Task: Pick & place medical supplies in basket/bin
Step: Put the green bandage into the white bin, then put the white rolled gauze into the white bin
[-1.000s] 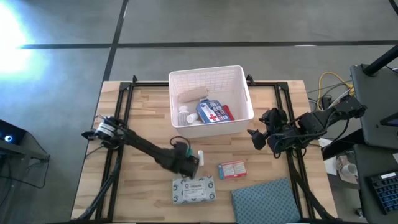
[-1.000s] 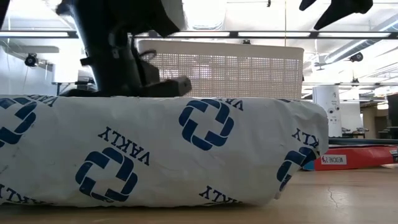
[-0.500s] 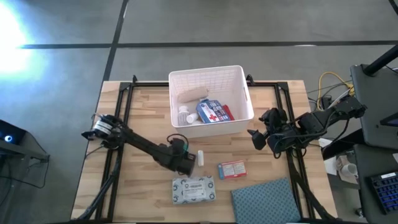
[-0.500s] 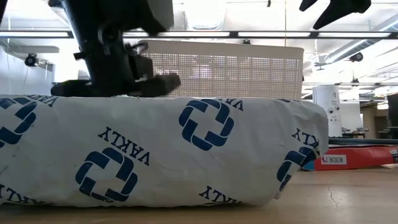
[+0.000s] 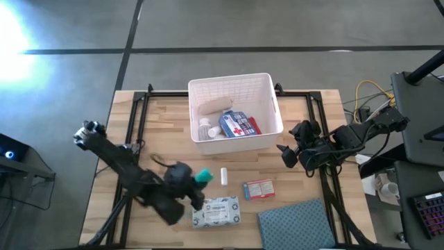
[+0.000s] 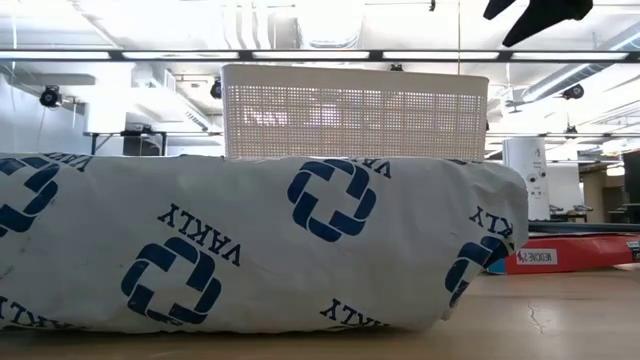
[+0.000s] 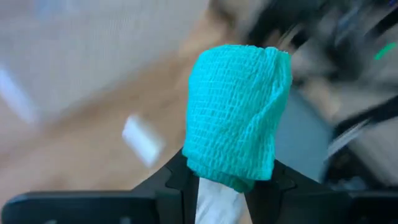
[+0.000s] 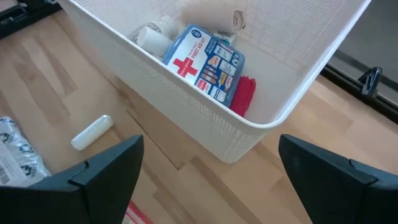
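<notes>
Overhead, high view: left gripper (image 5: 198,182) holds a teal roll (image 5: 203,176) above the table, short of the basket (image 5: 236,85).
Low view: flat packet (image 6: 250,245) lies before the basket.
Left wrist view: fingers clamped on the roll.
Right wrist view: right gripper (image 8: 208,165) waits agape beside the basket.
Next: likely carry over the rim, release.

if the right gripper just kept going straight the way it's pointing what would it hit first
Probably the white basket. In the right wrist view the open right gripper looks straight at the basket's near wall and corner, with bare table before it. Depth is unclear, so treat this as likely.
</notes>
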Controlling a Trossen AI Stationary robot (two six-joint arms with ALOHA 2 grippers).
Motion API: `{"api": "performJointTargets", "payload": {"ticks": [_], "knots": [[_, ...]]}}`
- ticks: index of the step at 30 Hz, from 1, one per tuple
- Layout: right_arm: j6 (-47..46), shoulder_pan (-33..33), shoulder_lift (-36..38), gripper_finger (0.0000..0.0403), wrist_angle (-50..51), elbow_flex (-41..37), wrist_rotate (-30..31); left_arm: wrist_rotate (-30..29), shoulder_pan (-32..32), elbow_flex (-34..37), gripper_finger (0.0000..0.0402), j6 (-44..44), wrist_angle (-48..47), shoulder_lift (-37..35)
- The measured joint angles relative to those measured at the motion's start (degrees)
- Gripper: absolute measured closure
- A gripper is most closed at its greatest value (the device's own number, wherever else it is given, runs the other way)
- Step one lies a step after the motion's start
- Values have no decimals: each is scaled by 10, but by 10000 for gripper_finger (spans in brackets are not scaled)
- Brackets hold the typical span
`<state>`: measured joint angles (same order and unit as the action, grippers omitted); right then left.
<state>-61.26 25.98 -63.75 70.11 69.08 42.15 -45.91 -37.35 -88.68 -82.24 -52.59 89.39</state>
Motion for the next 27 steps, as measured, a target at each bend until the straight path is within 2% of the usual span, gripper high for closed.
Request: {"api": "performJointTargets", "payload": {"ticks": [3, 5, 6, 8, 12, 15, 18, 22, 25, 27], "knots": [[4, 0, 2, 39, 0, 0, 0, -114, 8, -66, 318, 100, 0, -18], [10, 0, 5, 39, 0, 0, 0, -141, 41, -102, 318, 200, 0, -24], [12, 0, 7, 39, -1, 0, 0, -129, 69, -116, 318, 252, 0, -27], [13, 0, 9, 39, -2, 0, 0, -64, 142, -137, 318, 346, 0, -27], [10, 0, 18, 39, -2, 0, 0, 91, 306, -143, 313, 441, 0, -12], [2, 0, 23, 39, -3, 0, -3, 175, 391, -127, 288, 462, -6, -2], [-12, 0, 23, 39, -3, 0, -8, 223, 425, -107, 245, 463, -19, 3], [-24, 5, 21, 39, -3, 0, -13, 236, 421, -93, 177, 423, -55, -1], [-22, 10, 17, 39, -3, 0, -16, 234, 390, -104, 137, 366, -112, -9], [-19, 11, 17, 39, -3, 0, -15, 213, 362, -111, 122, 343, -141, -12]]}}
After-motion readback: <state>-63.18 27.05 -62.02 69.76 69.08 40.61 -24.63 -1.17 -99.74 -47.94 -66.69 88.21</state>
